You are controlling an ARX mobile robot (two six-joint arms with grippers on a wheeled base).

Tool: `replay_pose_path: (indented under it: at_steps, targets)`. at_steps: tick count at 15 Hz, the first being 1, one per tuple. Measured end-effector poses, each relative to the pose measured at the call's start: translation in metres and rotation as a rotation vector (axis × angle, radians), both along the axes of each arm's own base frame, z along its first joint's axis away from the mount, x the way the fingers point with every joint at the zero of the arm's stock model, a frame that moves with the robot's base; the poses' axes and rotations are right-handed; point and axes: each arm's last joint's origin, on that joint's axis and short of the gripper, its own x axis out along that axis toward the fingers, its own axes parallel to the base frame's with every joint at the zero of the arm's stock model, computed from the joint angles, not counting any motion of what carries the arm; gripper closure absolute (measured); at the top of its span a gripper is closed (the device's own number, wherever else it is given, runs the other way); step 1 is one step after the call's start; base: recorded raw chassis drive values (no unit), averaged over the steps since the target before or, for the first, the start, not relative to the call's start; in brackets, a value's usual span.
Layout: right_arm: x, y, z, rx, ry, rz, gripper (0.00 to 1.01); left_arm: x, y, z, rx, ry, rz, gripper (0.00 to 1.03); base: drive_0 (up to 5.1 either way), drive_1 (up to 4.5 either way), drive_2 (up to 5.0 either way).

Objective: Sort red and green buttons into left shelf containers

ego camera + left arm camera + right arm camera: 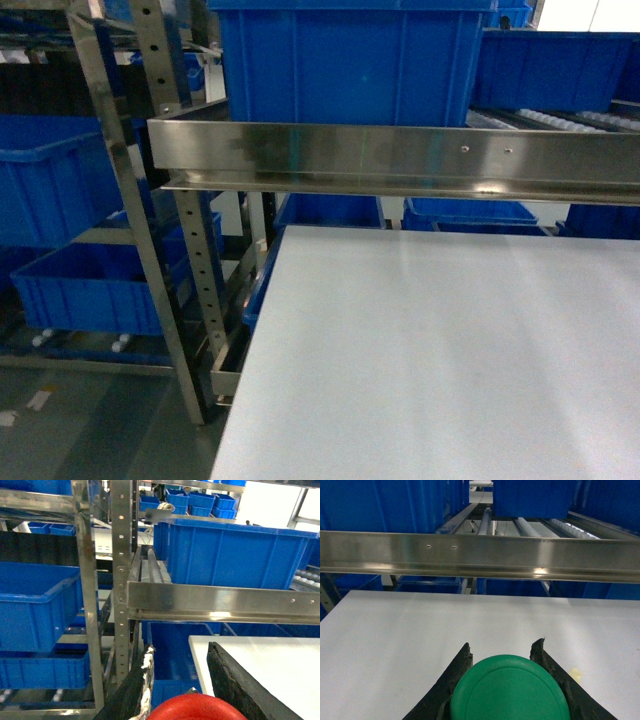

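Buttons are already in hand: the left gripper (pixel 177 680) has its jaws closed around the red button (pixel 196 708), and the right gripper (pixel 502 655) clamps the green button (pixel 510 690) over the white tabletop (pixel 430 350). From the left wrist, a blue tub (pixel 30 605) on the left shelf lies ahead and leftward, nearer the left arm.

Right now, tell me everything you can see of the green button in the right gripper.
The green button shows only in the right wrist view, and only its cap: a wide, round, smooth green disc, plastic by its look, with a faint raised ring near the edge. It sits face up between the black fingers of the right gripper, which close against both its sides. Its body is hidden below. It is held above the white table, before the steel shelf rail.
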Motion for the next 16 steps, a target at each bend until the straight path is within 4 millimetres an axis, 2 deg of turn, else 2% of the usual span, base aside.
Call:
replay_pose_path:
  at_steps: [16]
  targets:
    - [0.0, 0.0, 0.0001, 0.0, -0.001, 0.0, 0.7, 0.0, 0.0004, 0.0, 0.0, 0.0, 0.003, 0.74, -5.0, 2.41, 2.4]
